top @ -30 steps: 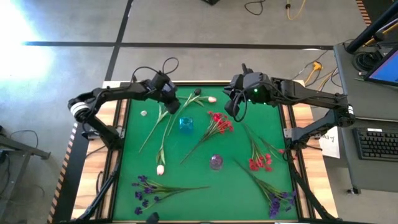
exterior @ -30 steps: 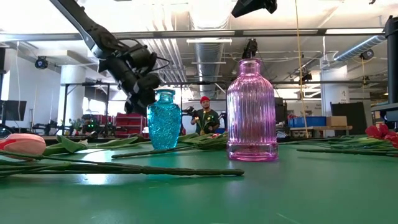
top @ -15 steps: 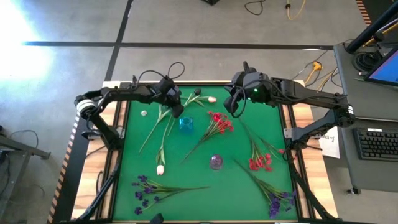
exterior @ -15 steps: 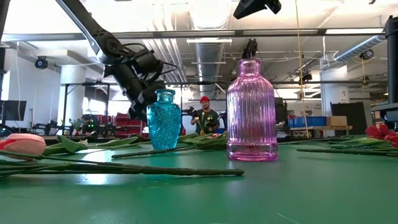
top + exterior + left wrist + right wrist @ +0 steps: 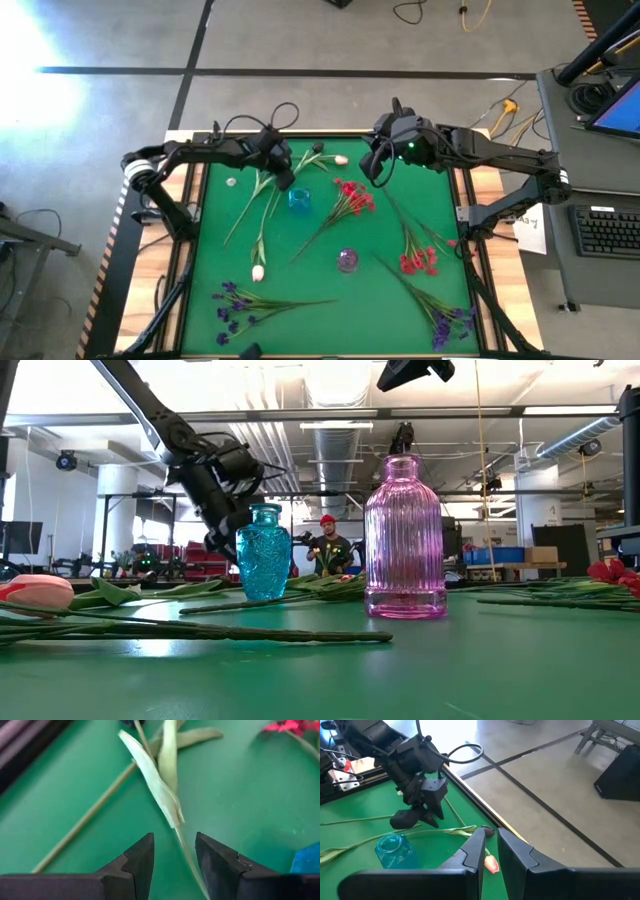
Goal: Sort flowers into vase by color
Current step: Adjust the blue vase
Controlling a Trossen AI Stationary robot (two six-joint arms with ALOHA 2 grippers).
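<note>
My left gripper (image 5: pixel 284 176) (image 5: pixel 173 854) is open, low over the table just beside the small blue vase (image 5: pixel 298 199) (image 5: pixel 264 550). Its fingers stand on either side of a tulip's thin green stem (image 5: pixel 186 855) and pale leaf (image 5: pixel 155 780) without touching. That tulip lies flat, its dark bud toward the far edge. A second tulip's bud (image 5: pixel 340 159) (image 5: pixel 491 864) lies near the far edge. My right gripper (image 5: pixel 383 163) (image 5: pixel 491 851) hangs raised above the far side, narrowly open and holding nothing. The purple vase (image 5: pixel 347 260) (image 5: pixel 404 540) stands mid-table.
Red flowers lie at the centre (image 5: pixel 352 195) and on the right (image 5: pixel 418 262). Purple flowers lie along the near edge on the left (image 5: pixel 235 303) and in the near right corner (image 5: pixel 445 322). A small pale object (image 5: pixel 231 182) sits near the left edge.
My left gripper has come down over the tulip stems, most of it in the first half second. The flowers and vases have stayed where they were.
</note>
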